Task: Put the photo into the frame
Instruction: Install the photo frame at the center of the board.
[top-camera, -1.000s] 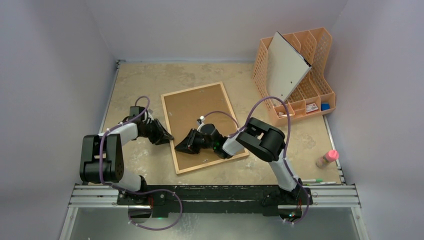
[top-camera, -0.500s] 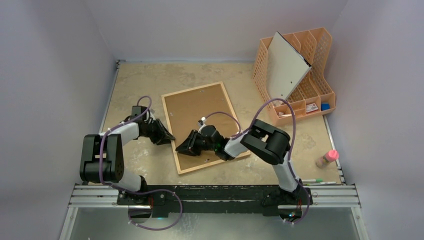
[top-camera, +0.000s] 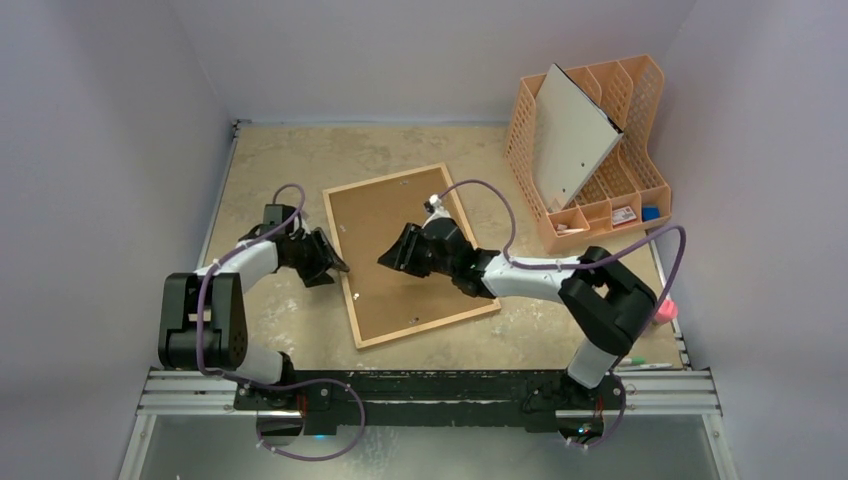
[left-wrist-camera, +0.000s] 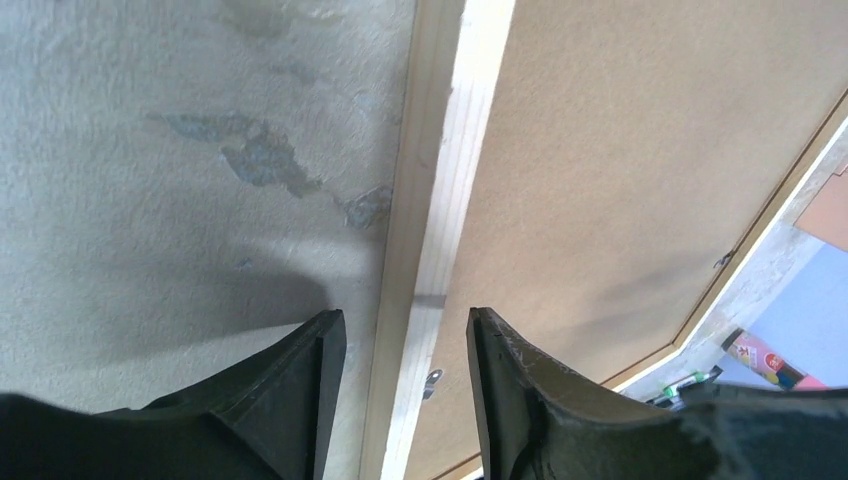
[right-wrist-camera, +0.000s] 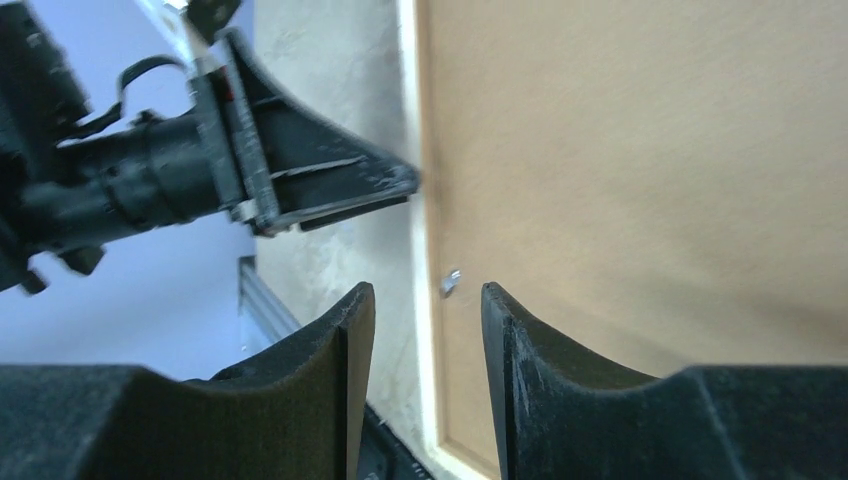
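The frame (top-camera: 428, 328) of thin light wood lies flat on the table with the brown hardboard backing panel (top-camera: 385, 215) facing up in it. The photo is hidden; no print shows in any view. My left gripper (top-camera: 335, 265) is open at the frame's left rail; in the left wrist view the gripper (left-wrist-camera: 405, 340) straddles the rail (left-wrist-camera: 455, 180) without clamping it. My right gripper (top-camera: 390, 258) is open and empty, above the backing panel near that same rail. In the right wrist view the gripper (right-wrist-camera: 428, 300) looks along the rail (right-wrist-camera: 420, 200) towards the left gripper's fingers (right-wrist-camera: 330, 190).
An orange lattice organizer (top-camera: 640, 120) stands at the back right with a white-grey board (top-camera: 572, 135) leaning in it. A pink-capped bottle (top-camera: 655, 316) and pens (top-camera: 635, 362) lie at the right edge. Small metal tabs (right-wrist-camera: 450, 282) hold the backing panel (right-wrist-camera: 650, 180).
My right arm has stretched out, its elbow swinging right, and its gripper has lifted and moved farther up the panel. My left gripper has stayed at the left rail.
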